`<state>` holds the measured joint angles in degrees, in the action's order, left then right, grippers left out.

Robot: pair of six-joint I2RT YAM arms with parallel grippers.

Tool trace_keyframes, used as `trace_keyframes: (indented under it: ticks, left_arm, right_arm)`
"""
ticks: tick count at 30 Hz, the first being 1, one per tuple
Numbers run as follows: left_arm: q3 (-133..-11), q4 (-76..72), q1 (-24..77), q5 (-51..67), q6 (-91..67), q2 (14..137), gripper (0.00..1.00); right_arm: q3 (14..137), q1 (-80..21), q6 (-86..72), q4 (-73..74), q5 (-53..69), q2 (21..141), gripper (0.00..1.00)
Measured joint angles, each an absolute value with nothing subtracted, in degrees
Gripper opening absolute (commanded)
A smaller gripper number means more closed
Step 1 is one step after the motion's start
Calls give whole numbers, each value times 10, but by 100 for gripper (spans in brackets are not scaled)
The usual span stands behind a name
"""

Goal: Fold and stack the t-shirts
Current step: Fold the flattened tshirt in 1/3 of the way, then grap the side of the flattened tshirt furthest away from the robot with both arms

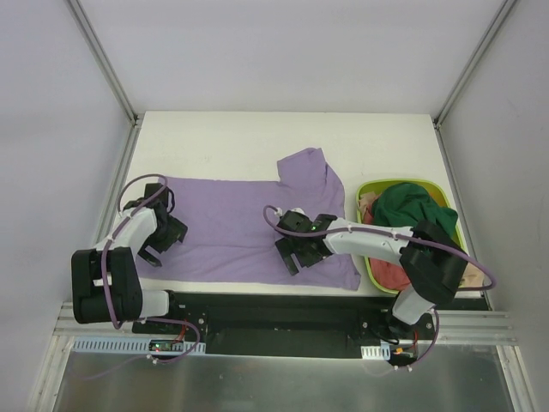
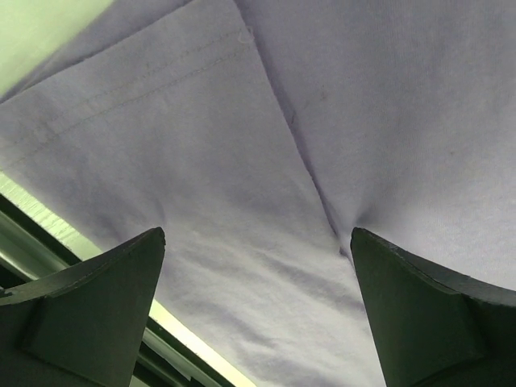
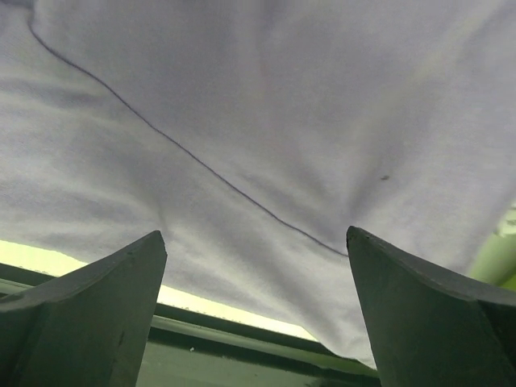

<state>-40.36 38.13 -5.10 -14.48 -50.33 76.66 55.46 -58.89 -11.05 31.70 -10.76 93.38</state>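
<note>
Shirt on the table: the lavender t-shirt (image 1: 223,227) lies spread mostly flat on the white table (image 1: 240,137), its length running left to right, with one part jutting toward the far side at its right end.
Other shirts: a dark green shirt (image 1: 407,206), a red-pink shirt (image 1: 390,273) and a beige garment sit bunched in the lime-green basket (image 1: 369,184), just beside the lavender shirt's right edge.
Left gripper: the left gripper (image 1: 163,245) hangs low over the shirt's left end, jaws spread wide and holding nothing. Its wrist view shows cloth with a stitched hem (image 2: 121,89) between the fingers (image 2: 97,314).
Right gripper: the right gripper (image 1: 302,256) hangs over the near right part of the shirt, also wide apart and empty. Its wrist view shows smooth cloth crossed by a thin seam line (image 3: 201,169).
Contact: whether either set of fingertips touches the fabric, I cannot tell.
Step in hand: by my reading, the first fold of the lavender shirt has just been made, with its near side turned inward and both open grippers now leaving it.
Progress: early, I judge. Only the shirt's near side is folded, nothing is stacked, and at least three garments wait in the basket.
Next move calls for: both grippers moving to the shirt's far side and closing on its far edge, then lifting together so the fold lands evenly.
Risk: pinching too little cloth, or one side slipping and skewing the fold.
</note>
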Motion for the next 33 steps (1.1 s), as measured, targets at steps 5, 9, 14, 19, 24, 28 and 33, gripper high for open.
trace_keyframes:
  ticks: [5, 9, 14, 19, 24, 28, 33]
  left_arm:
    - [-429, 420, -51, -154, -516, 733, 99]
    - [-503, 443, -51, -154, -517, 711, 99]
    - [-614, 449, -51, -140, -498, 729, 99]
    - [-752, 439, -54, -133, -459, 837, 99]
    - [-868, 439, -73, -124, -417, 959, 99]
    - [-961, 439, -87, -119, -382, 1062, 97]
    - [-1035, 443, -96, -111, -357, 1156, 90]
  right_arm:
    - [633, -583, -94, 369, -156, 918, 96]
    - [710, -552, -64, 373, -173, 887, 96]
    - [804, -457, -27, 344, -164, 884, 96]
    - [930, -368, 12, 324, -154, 966, 96]
    - [1060, -309, 31, 310, -111, 1105, 96]
    - [1138, -272, 32, 309, -67, 1200, 96]
    - [1241, -232, 22, 307, -22, 1303, 96]
